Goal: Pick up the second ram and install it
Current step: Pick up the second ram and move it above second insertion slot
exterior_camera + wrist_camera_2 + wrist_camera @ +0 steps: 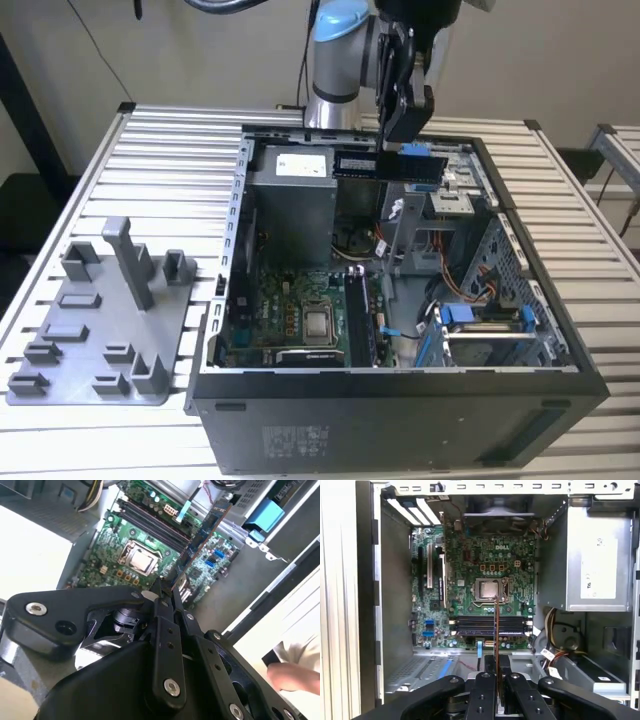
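Second wrist view: the gripper's (169,590) black, bolted metal fingers are clamped tight partway along the second ram (200,537), a thin, flat dark-blue board whose gripped part is hidden between them. The stick juts out from the fingertips, in the air above the open computer case (400,400). Below the gripper lies the green motherboard (490,565) with its square silver processor socket (489,588) and long dark memory slots (490,625), well apart from the stick. Far off to the exterior view's left sits a grey plastic fixture tray (100,330). A person's hand (295,672) is cut off at the frame edge.
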`<state>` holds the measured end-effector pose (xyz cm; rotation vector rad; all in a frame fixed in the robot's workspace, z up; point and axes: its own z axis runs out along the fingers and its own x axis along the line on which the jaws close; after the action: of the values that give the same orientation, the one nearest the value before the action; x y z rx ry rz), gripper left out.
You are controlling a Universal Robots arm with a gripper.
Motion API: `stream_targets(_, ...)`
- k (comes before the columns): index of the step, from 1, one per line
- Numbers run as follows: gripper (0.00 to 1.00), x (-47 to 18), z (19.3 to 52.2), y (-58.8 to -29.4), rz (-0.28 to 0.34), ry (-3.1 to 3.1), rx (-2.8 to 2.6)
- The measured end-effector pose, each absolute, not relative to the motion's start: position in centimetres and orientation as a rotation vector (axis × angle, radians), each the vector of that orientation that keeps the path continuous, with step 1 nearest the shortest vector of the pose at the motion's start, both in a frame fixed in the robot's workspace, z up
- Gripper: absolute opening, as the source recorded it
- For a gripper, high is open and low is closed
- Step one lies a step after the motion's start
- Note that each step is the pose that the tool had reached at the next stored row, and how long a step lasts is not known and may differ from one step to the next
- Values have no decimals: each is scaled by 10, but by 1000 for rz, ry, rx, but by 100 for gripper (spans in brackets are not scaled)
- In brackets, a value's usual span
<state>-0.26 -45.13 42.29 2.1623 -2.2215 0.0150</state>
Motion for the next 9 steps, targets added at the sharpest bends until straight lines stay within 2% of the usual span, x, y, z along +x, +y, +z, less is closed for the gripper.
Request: stream_targets(9,14,-3,423,-423,15,-2221,2162)
